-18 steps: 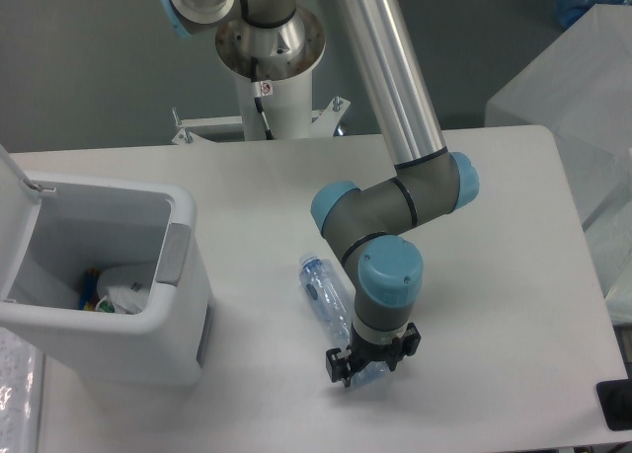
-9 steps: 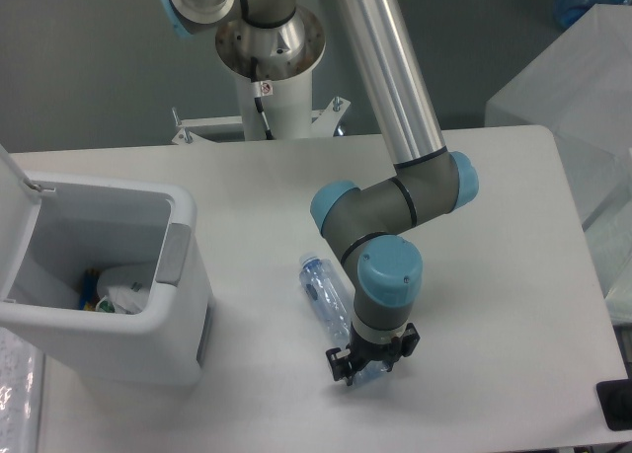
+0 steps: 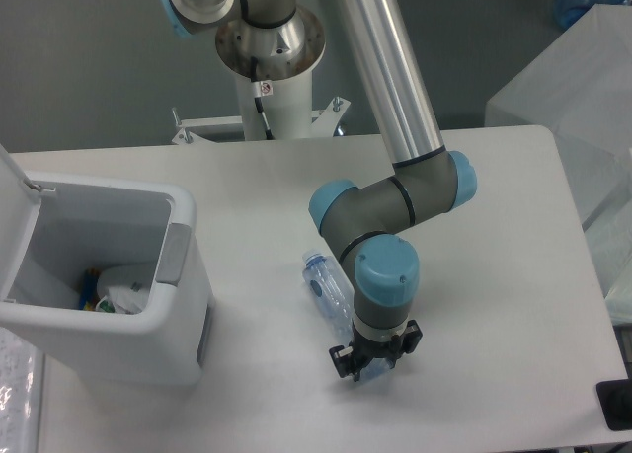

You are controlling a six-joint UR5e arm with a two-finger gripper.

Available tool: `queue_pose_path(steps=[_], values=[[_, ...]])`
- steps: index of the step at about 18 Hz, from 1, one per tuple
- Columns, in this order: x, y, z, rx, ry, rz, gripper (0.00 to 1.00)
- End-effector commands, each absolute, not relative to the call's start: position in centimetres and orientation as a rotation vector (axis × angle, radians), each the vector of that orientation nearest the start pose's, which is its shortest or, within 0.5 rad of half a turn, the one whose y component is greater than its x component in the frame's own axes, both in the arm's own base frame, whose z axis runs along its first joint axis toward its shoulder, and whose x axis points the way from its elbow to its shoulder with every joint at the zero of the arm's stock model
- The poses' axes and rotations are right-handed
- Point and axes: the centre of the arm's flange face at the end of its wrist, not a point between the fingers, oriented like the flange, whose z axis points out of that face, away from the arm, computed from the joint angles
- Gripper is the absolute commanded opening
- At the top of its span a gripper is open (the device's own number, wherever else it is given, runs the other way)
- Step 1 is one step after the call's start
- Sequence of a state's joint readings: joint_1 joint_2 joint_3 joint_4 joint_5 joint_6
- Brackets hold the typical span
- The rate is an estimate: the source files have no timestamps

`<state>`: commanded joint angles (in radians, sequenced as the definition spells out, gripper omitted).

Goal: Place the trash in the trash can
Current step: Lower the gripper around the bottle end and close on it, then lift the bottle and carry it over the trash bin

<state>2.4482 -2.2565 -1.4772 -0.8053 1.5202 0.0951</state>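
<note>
The trash in view is a clear bluish crushed plastic bottle (image 3: 328,290) lying on the white table, slanting from upper left to lower right. Its lower end sits between the fingers of my gripper (image 3: 374,362), which points straight down and is closing on that end. A small crumpled white wrapper (image 3: 126,293) with some coloured print lies at the bottom of the trash can (image 3: 183,305). The can is a white boxy bin with a grey side panel, standing at the left with its lid (image 3: 18,211) swung up and open.
The arm's base column (image 3: 269,78) stands at the table's back edge. A translucent plastic-covered box (image 3: 583,88) sits off the right side. A small dark object (image 3: 616,406) is at the table's front right corner.
The gripper has hardly moved; the bottle's upper end moved a few pixels to the right and up. The bin is unchanged.
</note>
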Motion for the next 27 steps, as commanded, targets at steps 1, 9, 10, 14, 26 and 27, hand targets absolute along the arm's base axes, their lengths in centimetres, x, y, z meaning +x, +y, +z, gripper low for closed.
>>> queue_pose_path(steps=[1, 9, 10, 14, 26, 27], values=[[-45.8, 56.1, 20.2, -2.73, -1.118, 0.062, 0.63], [-47.6, 55.4, 35.1, -2.497, -1.077, 0.179, 0.63], [-47.8, 55.6, 37.3, -2.45, -1.082, 0.192, 0.64], [-48.5, 57.0, 44.4, -2.25, -1.094, 0.209, 0.63], [-37.3, 58.4, 58.7, -2.075, -0.746, 0.167, 0.63], [-36.3, 58.8, 58.9, -2.08, -0.723, 0.16, 0.63]])
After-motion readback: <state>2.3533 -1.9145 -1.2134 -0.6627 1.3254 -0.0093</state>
